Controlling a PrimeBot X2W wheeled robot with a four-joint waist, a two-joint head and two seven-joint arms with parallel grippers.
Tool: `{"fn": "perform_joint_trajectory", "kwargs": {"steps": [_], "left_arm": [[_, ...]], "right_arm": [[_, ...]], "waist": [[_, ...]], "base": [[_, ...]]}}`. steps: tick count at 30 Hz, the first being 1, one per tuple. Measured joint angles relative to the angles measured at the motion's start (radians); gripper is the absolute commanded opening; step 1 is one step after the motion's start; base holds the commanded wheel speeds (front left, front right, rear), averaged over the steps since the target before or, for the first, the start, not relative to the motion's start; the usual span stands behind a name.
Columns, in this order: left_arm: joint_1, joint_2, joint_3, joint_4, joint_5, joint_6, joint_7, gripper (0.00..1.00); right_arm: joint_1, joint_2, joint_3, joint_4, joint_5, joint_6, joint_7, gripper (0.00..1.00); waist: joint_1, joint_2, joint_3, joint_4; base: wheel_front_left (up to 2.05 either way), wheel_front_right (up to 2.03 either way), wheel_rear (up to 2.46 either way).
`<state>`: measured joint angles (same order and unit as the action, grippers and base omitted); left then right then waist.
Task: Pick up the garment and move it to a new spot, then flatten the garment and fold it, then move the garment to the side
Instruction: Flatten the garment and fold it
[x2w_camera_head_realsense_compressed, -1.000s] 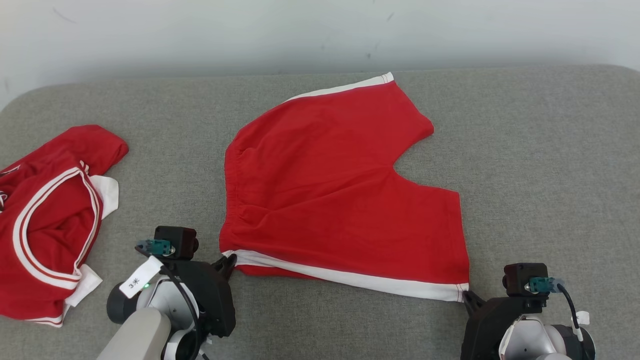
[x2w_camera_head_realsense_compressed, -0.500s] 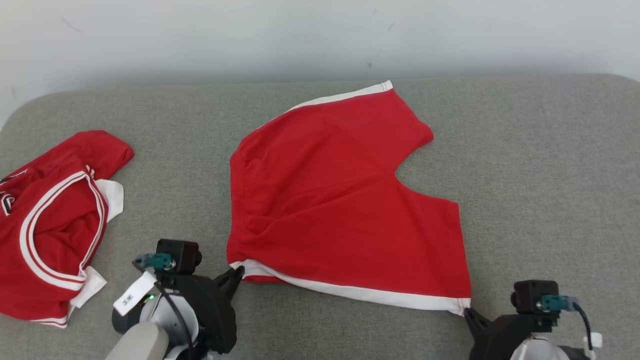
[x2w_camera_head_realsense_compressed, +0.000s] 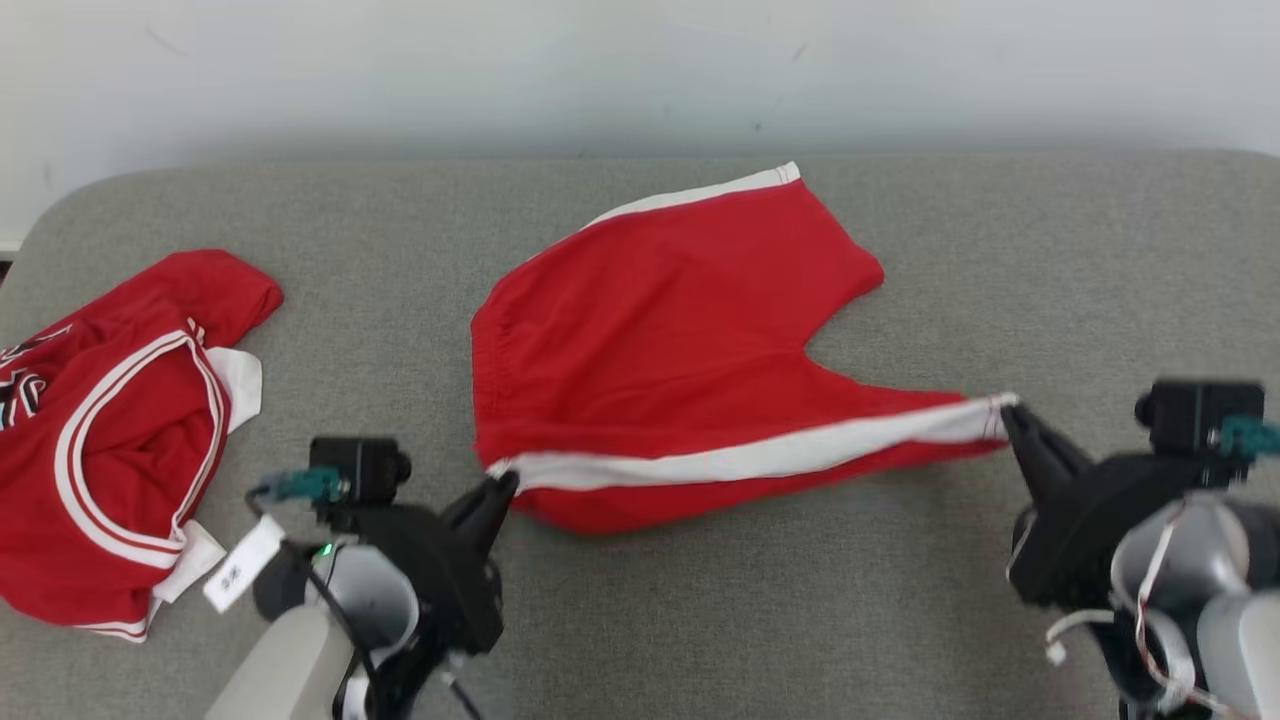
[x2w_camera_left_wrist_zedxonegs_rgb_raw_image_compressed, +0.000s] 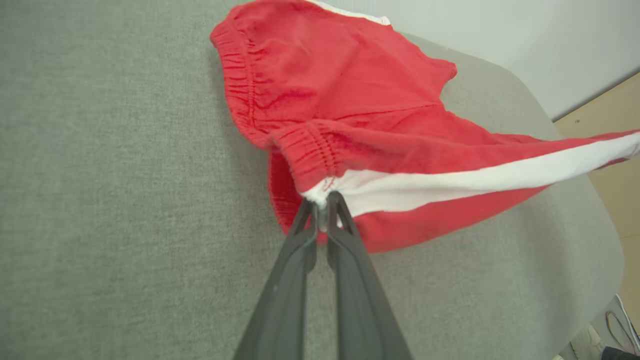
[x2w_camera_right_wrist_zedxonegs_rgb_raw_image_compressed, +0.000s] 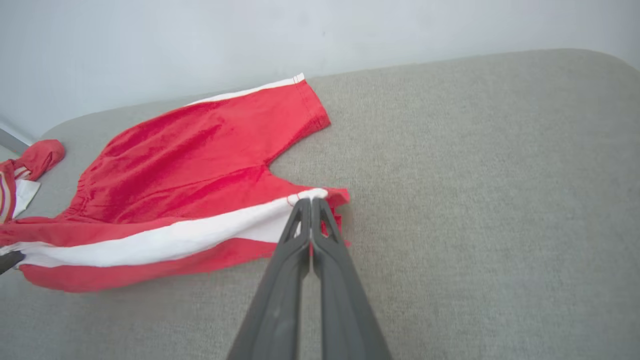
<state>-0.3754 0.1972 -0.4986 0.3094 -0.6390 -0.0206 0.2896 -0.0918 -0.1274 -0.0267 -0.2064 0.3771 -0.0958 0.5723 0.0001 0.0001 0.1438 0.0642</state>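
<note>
Red shorts (x2w_camera_head_realsense_compressed: 660, 340) stretch left-to-right across frame centre, legs pointing right, white-striped edge pinched between left gripper (x2w_camera_head_realsense_compressed: 503, 480) and right gripper (x2w_camera_head_realsense_compressed: 1005, 408), both clamped on it.

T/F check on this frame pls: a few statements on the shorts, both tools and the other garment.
1. Left tool is shut on the shorts at the waistband corner. True.
2. Right tool hangs open over the shorts. False: it is shut on the hem corner.
3. The white stripe stretches between both tools. True.
4. A blue jersey lies to the left. False: the jersey is red with white trim.
</note>
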Motion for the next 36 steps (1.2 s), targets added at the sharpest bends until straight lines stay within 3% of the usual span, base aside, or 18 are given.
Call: {"fn": "perform_joint_trajectory", "kwargs": {"steps": [12,22,36], "left_arm": [[-0.201,-0.12,0.026,-0.002,-0.001,0.079,0.015,0.0],[-0.332,-0.142,0.066,0.063,-0.02,0.1,0.011,0.0],[-0.446,-0.168,0.083,0.16,-0.062,0.11,-0.063,0.0]], "right_arm": [[-0.366,-0.088,0.007,0.15,0.003,0.04,0.099,0.0],[-0.638,-0.111,0.044,0.321,-0.021,0.061,0.113,0.0],[-0.845,-0.111,0.075,0.514,-0.081,0.069,0.009,0.0]], "waist": [[0.0001,0.0,0.093,0.046],[0.0001,0.0,0.199,0.101],[0.0001,0.0,0.286,0.157]], "base": [[0.0,0.0,0.0],[0.0,0.0,0.0],[0.0,0.0,0.0]]}}
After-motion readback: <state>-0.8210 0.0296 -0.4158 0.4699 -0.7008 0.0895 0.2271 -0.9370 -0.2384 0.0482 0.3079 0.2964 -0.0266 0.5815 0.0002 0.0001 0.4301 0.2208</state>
